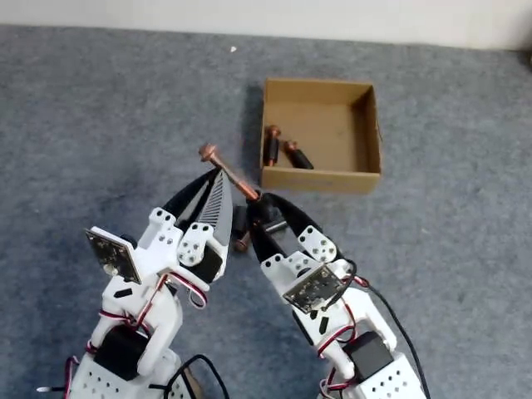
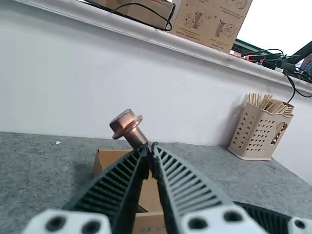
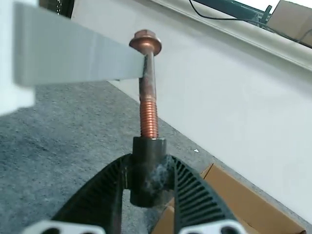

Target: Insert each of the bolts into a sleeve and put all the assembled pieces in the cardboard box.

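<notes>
My left pincer (image 2: 150,149) grips the copper bolt (image 2: 127,126), its tip entering the black sleeve (image 3: 147,152) clamped in my right pincer (image 3: 148,168).

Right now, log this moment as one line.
left gripper: shut on bolt | right gripper: shut on sleeve | bolt: tip in sleeve | box: two pieces inside

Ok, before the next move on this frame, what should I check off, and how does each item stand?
1. Left jaws shut on bolt shank: ok.
2. Right jaws shut on sleeve: ok.
3. Bolt tip inside sleeve: ok.
4. Bolt seated to its head: not ok, thread and shank exposed.
5. Bolt in line with sleeve: ok, by the right wrist view.
6. Room in cardboard box: ok, two assembled pieces at one side.
</notes>
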{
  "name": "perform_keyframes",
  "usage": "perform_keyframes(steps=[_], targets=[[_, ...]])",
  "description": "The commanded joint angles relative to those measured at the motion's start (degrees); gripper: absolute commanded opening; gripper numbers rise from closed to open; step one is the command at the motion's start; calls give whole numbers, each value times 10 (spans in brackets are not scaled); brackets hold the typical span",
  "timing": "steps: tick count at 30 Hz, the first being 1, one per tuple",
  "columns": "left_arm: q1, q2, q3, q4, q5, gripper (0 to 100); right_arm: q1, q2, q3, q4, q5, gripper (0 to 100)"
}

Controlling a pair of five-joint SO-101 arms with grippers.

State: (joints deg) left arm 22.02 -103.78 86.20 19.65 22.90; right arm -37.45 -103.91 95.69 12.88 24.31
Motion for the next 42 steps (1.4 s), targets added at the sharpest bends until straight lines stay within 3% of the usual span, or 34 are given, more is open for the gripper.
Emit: perform_keyframes(steps=[1,5,16,26,33,42], targets=[[10,-7,-5,-11,6,120,-4,-13,66,-25,4,5],[10,-7,-5,-6,8,232,-4,-13,66,-29,4,5],[6,-7,-5,10,8,196,-5,-14,65,-29,4,5],[6,-7,-70,147,36,200,20,-14,65,-44,3,5],[5,-6,-67,129,44,200,10,-14,68,-41,3,5],[-17,-6,5,-12,44,197,-1,-14,68,-32,3,5]])
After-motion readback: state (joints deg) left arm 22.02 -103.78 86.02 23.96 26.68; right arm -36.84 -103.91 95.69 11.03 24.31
